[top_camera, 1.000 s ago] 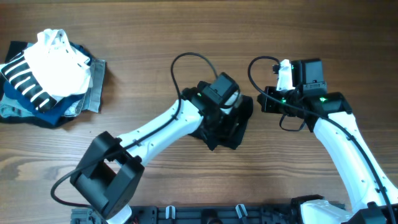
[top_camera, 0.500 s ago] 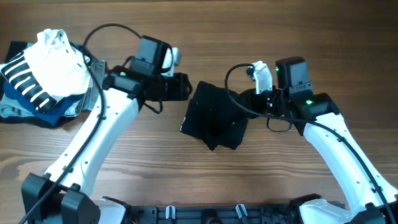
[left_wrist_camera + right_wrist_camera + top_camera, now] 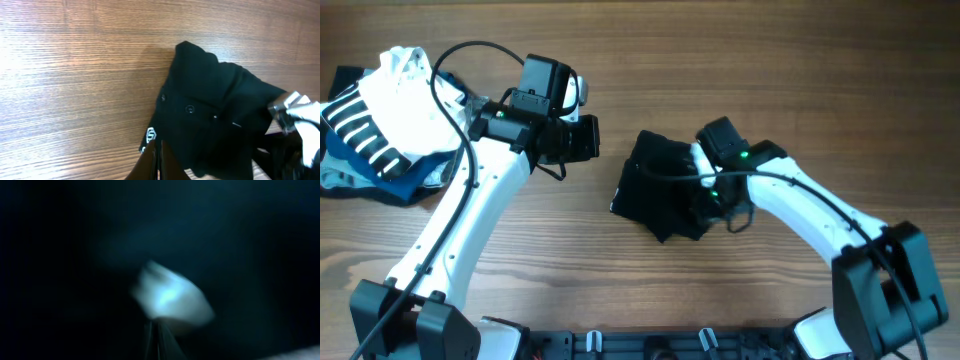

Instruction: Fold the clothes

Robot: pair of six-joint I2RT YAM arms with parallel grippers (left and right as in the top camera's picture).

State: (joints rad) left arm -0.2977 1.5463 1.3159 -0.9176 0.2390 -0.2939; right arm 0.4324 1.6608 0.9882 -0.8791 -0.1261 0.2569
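Observation:
The black T-shirt lies folded into a small bundle at the middle of the wooden table. In the left wrist view the T-shirt shows a small white logo at its near edge. My left gripper is shut and empty, hovering just left of the T-shirt; its closed fingers point at it. My right gripper is down on the T-shirt's right part. The right wrist view is dark and blurred, filled with black fabric, with the fingers together.
A pile of other clothes sits at the far left: a white garment on top, a navy white-striped garment and grey-blue fabric beneath. Bare wood table surrounds the T-shirt.
My left arm has pulled back from the T-shirt to its left. My right arm has moved from the T-shirt's right edge onto it. The T-shirt lies in the same place.

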